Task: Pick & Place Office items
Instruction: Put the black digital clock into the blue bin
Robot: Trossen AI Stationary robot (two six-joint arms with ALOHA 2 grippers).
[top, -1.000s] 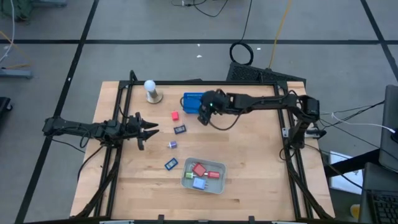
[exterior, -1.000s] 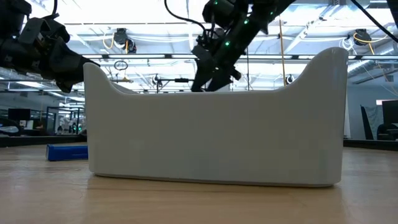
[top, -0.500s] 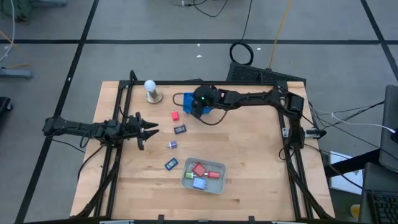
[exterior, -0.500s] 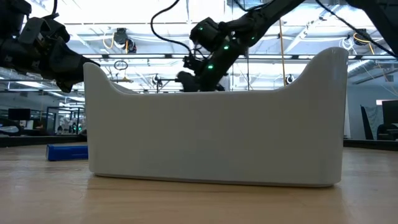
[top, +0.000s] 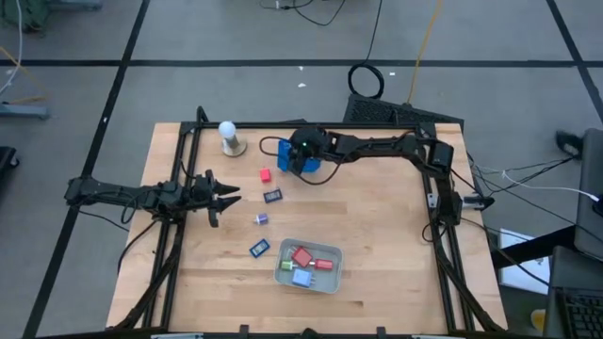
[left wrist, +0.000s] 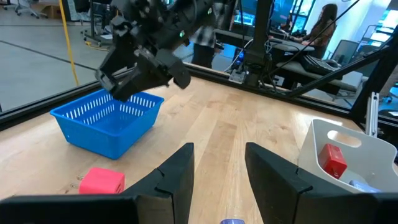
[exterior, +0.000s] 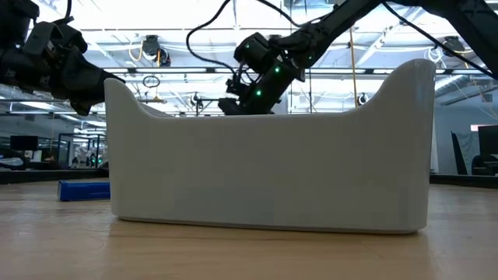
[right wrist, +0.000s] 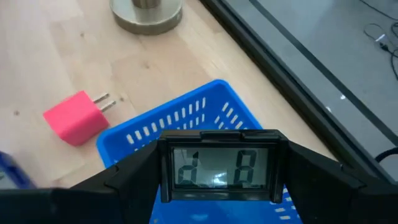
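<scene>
My right gripper [right wrist: 219, 171] is shut on a small black piece with a grey digit display [right wrist: 217, 167]. It hangs over the blue basket [right wrist: 186, 115] at the table's far middle [top: 300, 155]. A red plug block [top: 266, 175] lies on the table left of the basket. A black piece [top: 273, 197], a purple one [top: 261, 218] and a blue one [top: 259, 249] lie nearer. A white tray [top: 280, 270] holds red, green and blue pieces. At the table's left edge my left gripper [top: 231, 196] waits, open, with nothing between its fingers. My right gripper pinches the black display piece by its two short ends [right wrist: 163, 171], one finger [right wrist: 115, 180] on each side. The fingers come slanting down from the table's right side. The piece is lifted clear above the basket, with its display facing the wrist camera.
A white ball on a round stand [top: 229, 137] stands at the far left, close to the basket. Black frame rails [top: 188, 160] run along the table's edges. The white tray's wall [exterior: 264, 171] fills the low view.
My right gripper has carried the black display piece toward the table's left and far edge and a little down. It has gone from beside the basket's right end to above the basket. The gap between its fingers is unchanged.
</scene>
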